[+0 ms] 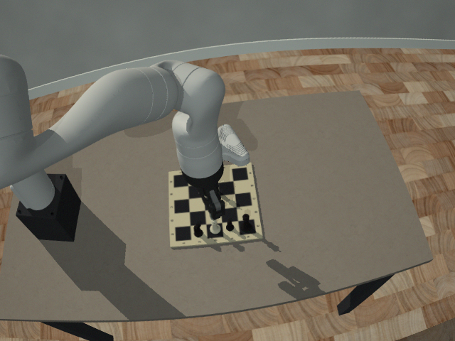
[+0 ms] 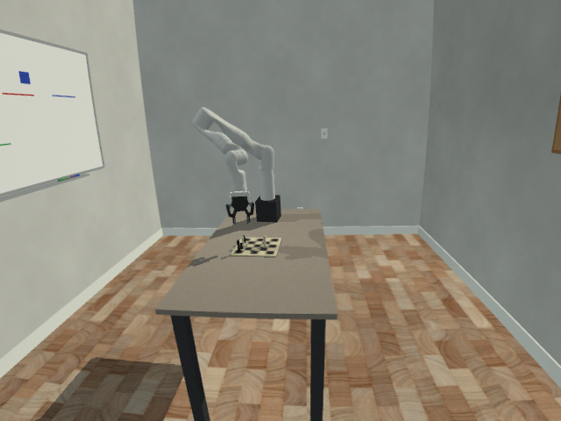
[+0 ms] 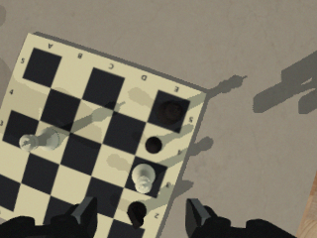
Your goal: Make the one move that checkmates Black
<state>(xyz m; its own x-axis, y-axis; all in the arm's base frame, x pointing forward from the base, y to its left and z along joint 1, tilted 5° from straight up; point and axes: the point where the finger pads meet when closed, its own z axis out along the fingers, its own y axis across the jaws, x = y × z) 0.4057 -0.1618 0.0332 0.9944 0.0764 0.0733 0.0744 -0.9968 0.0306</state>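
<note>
A small chessboard (image 1: 171, 211) (image 2: 256, 253) (image 3: 192, 134) lies on the grey table. On its edge row nearest the top camera stand a black knight (image 1: 197, 230) (image 3: 137, 212), a white piece (image 1: 215, 228) (image 3: 142, 178), a black pawn (image 1: 229, 225) (image 3: 154, 145) and a larger black piece (image 1: 246, 222) (image 3: 173, 111) in the corner. Another, taller white piece (image 3: 40, 139) (image 2: 264, 239) stands further in; the arm hides it in the top view. My gripper (image 1: 215, 212) (image 2: 240, 220) (image 3: 141, 212) hangs well above that edge row, fingers partly open with nothing between them.
The arm's black base block (image 1: 49, 209) (image 2: 268, 208) stands at one end of the table (image 1: 330, 183). The wrist camera housing (image 1: 233, 145) juts out over the board's far side. The table edge lies close beyond the board's piece row.
</note>
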